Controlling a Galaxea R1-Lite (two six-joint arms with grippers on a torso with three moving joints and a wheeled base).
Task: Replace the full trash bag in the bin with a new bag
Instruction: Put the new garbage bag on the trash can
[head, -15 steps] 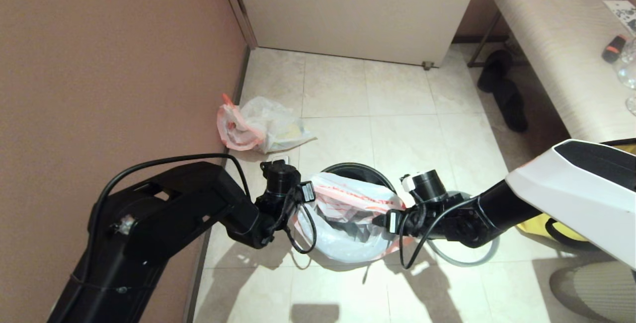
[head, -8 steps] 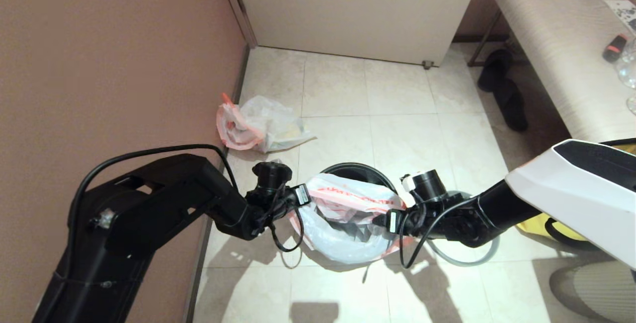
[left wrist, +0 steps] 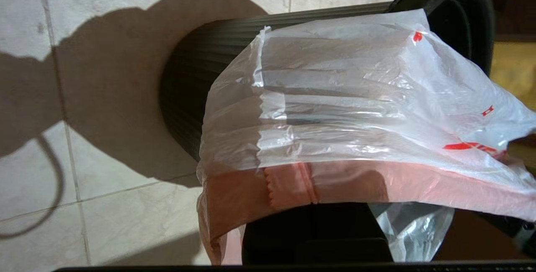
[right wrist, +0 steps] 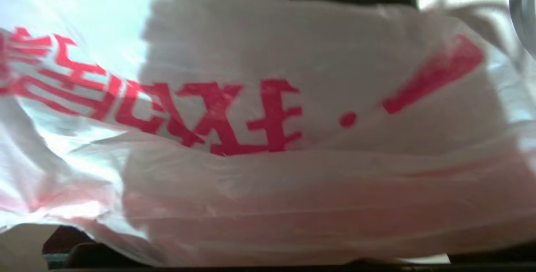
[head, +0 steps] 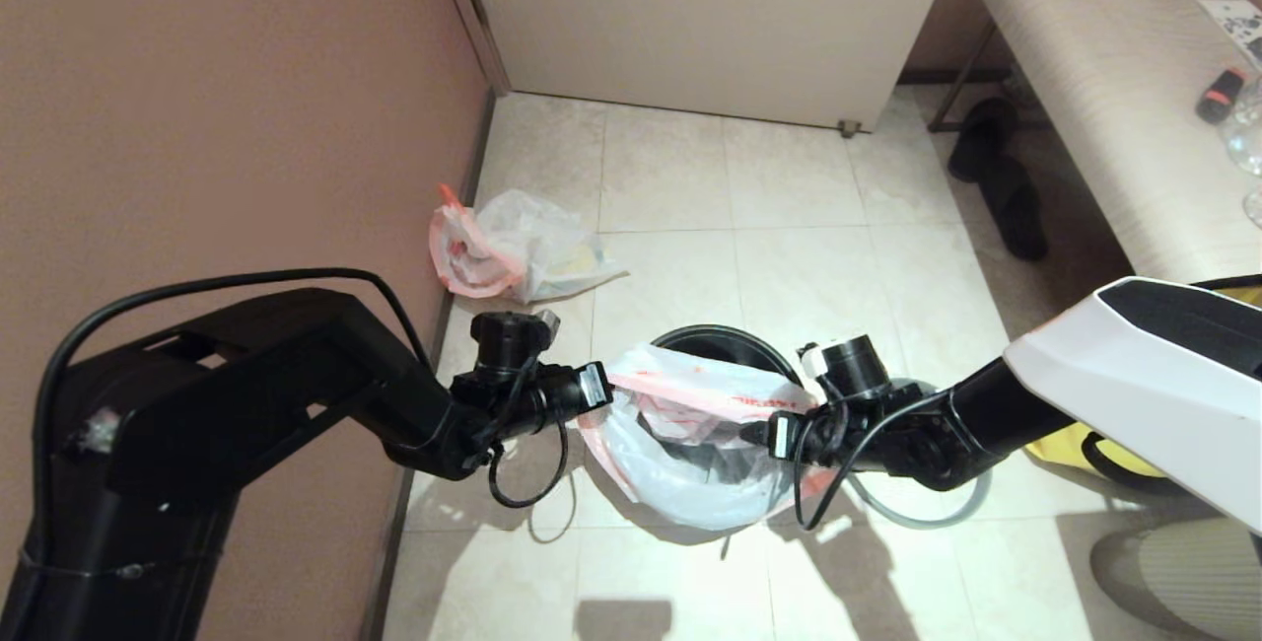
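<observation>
1. Head view: the bin (head: 725, 337) stands on the tiled floor, the new bag (head: 690, 444) draped over its mouth.
2. My left gripper (head: 603, 390), at the bin's left, is pinched tight on the bag's pink edge.
3. My right gripper (head: 757, 436), at the bin's right, has jaws spread wide against the bag; whether it grips, I cannot tell.
4. Beyond the bin, by the wall, lies the full trash bag (head: 513, 249).

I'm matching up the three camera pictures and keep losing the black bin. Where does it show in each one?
Head view: the bin is low of centre, between both grippers, its mouth half covered by the new bag.
Left wrist view: the bin's ribbed wall fills the middle, the bag draped over it.
Right wrist view: not identifiable; the bag fills the picture.
Shared landmark: the new bag's pink-red band.
</observation>
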